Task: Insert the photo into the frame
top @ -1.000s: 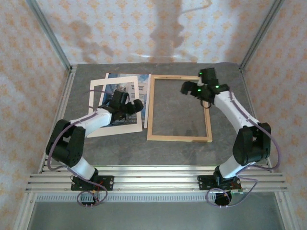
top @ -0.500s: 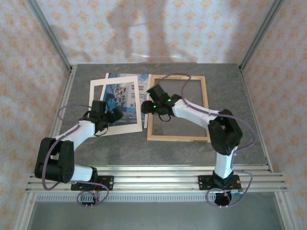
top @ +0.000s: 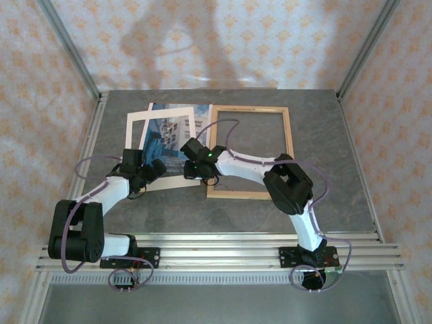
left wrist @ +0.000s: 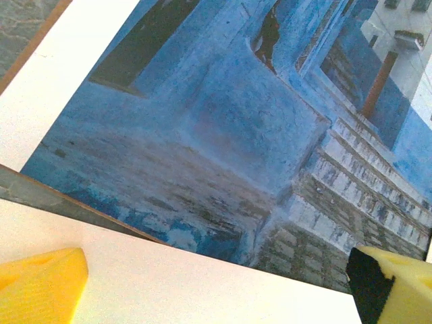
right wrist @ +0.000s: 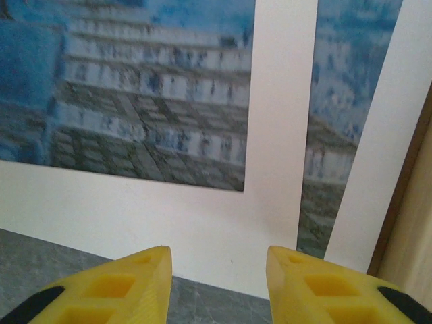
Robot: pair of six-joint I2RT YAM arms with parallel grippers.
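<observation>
Photo (top: 169,133) lies just left of the frame (top: 289,138), mostly under the mat (top: 133,138) (its top and right edges show). Left gripper (left wrist: 216,289) is released wide. Right gripper (right wrist: 217,277), jaws narrowed and empty, has crossed from the frame to the mat's corner.

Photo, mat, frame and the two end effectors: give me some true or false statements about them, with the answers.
The frame holds the photo. False: the frame is empty.
The mat lies over the photo. True.
The left end effector is shut. False: it is open.
The right end effector is at the mat's near right corner. True.
</observation>
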